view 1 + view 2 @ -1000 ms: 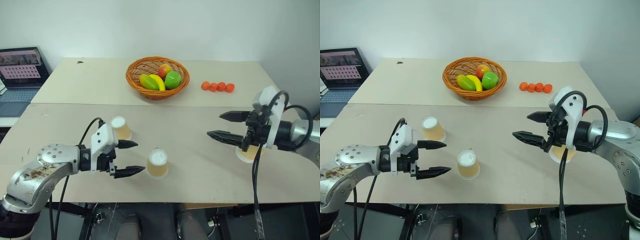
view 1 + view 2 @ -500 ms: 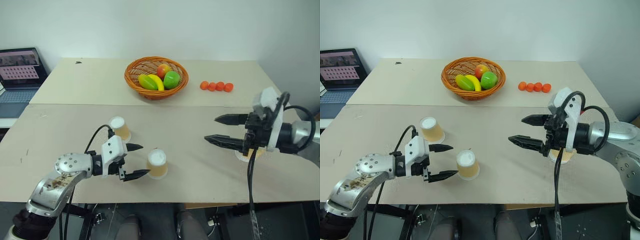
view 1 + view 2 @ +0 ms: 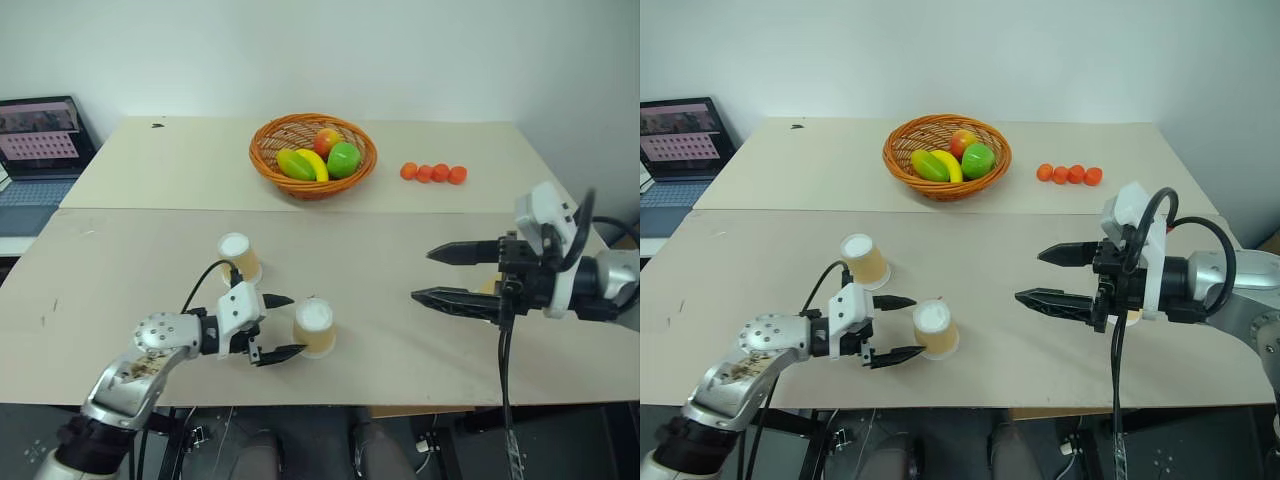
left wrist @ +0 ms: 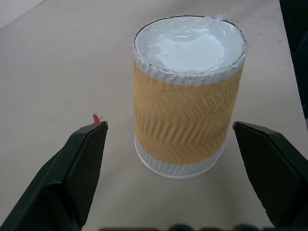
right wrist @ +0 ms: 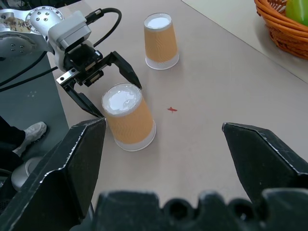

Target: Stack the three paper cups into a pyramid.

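Red mark (image 4: 96, 118) beside near cup (image 4: 187, 96)

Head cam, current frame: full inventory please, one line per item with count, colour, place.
paper cups: 3, tan with white base up; one between the left gripper's fingers, one behind it, one mostly hidden behind the right gripper
wicker basket: 1, orange-brown, far table centre
fruit in basket: green, yellow and red-yellow pieces, count unclear
small balls: 4, orange, in a row right of the basket
laptop: 1, open, far left off the table
tables: 2, beige, butted together
left gripper: open, fingers either side of the near cup, not touching
right gripper: open, above the table's right side
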